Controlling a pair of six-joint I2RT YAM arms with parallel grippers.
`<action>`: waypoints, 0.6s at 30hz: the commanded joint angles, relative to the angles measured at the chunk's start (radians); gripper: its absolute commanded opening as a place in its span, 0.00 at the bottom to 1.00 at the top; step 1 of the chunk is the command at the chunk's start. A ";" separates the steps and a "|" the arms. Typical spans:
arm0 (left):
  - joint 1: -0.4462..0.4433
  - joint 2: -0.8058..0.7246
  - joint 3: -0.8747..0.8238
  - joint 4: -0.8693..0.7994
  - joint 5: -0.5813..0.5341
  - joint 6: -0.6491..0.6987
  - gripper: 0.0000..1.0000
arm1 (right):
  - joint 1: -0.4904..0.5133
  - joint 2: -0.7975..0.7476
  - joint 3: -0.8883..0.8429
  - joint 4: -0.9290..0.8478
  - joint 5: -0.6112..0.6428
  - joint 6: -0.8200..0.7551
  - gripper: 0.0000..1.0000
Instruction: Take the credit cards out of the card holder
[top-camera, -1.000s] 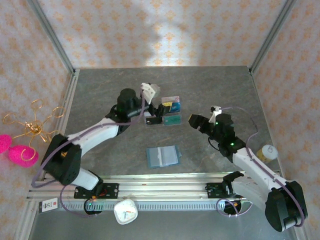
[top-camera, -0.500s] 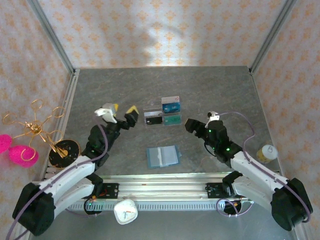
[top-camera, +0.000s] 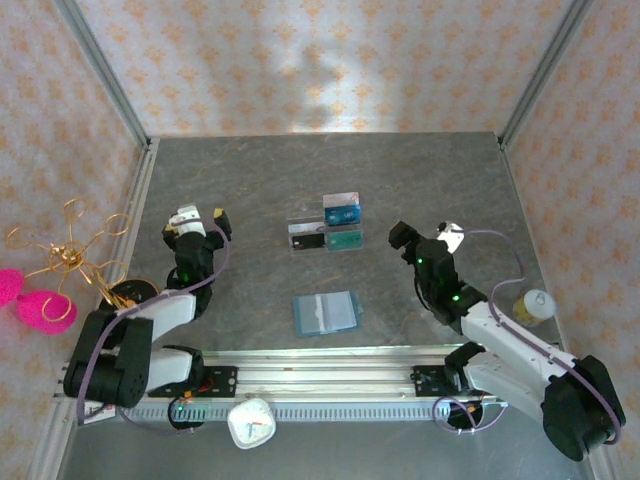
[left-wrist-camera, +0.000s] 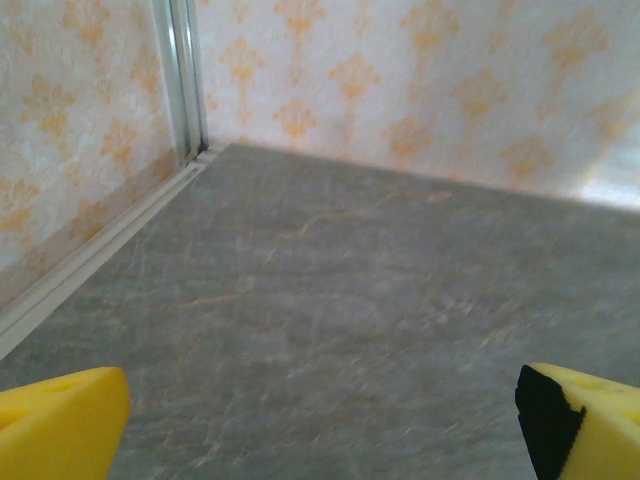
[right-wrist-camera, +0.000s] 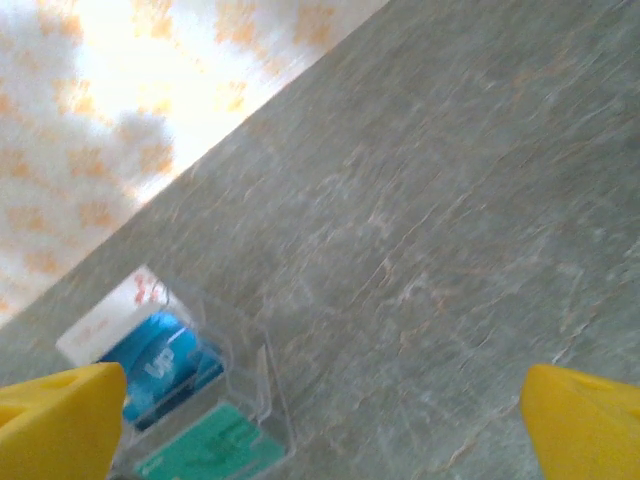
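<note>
Altogether several credit cards (top-camera: 342, 213), one card holder (top-camera: 326, 312).

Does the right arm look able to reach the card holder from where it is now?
Probably yes: the right gripper stands open and empty, and the card holder lies flat on the table toward the near edge, with nothing between the two.

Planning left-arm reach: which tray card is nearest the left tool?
The black card, in the clear tray's near-left slot. The blue card and teal-green card sit on its right side, farther away.
</note>
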 joint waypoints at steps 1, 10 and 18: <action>0.038 0.094 -0.057 0.277 0.052 0.071 1.00 | 0.005 0.001 0.050 -0.043 0.153 0.031 1.00; 0.109 0.249 -0.072 0.448 0.219 0.035 1.00 | -0.014 0.067 0.038 0.108 0.315 -0.105 1.00; 0.083 0.255 -0.157 0.630 -0.006 -0.010 1.00 | -0.114 0.120 -0.007 0.216 0.293 -0.175 1.00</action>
